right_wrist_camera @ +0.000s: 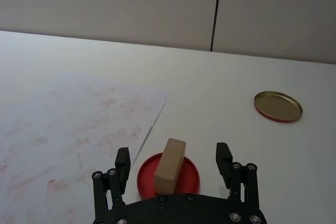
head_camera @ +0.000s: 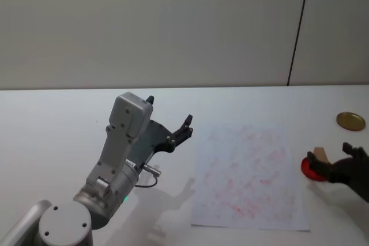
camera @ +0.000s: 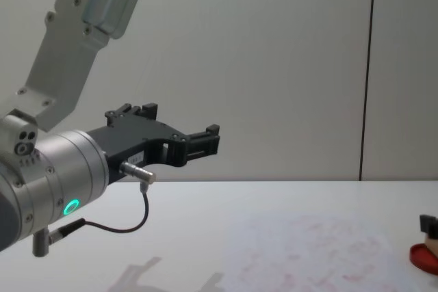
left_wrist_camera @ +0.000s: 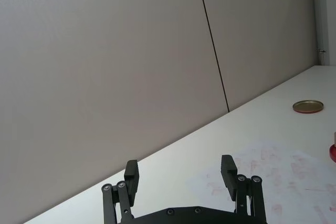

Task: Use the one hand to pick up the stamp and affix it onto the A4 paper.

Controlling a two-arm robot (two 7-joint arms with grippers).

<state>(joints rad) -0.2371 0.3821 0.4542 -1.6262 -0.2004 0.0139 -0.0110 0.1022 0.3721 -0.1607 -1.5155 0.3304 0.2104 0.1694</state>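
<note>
The stamp (right_wrist_camera: 170, 164) is a tan wooden block standing on a round red ink pad (right_wrist_camera: 191, 174) just right of the A4 paper (head_camera: 248, 171), a white sheet smudged with red prints. My right gripper (head_camera: 331, 155) is open at the table's right side, one finger on each side of the stamp (head_camera: 320, 156) with a gap to each. The right wrist view shows both fingers (right_wrist_camera: 123, 160) clear of the block. My left gripper (head_camera: 170, 110) is open and empty, held up in the air left of the paper.
A gold round lid (head_camera: 350, 121) lies on the table beyond the ink pad (head_camera: 308, 169), near the right edge. The left arm's silver wrist with its green ring light (camera: 71, 206) hangs over the table's left half. A wall stands behind the table.
</note>
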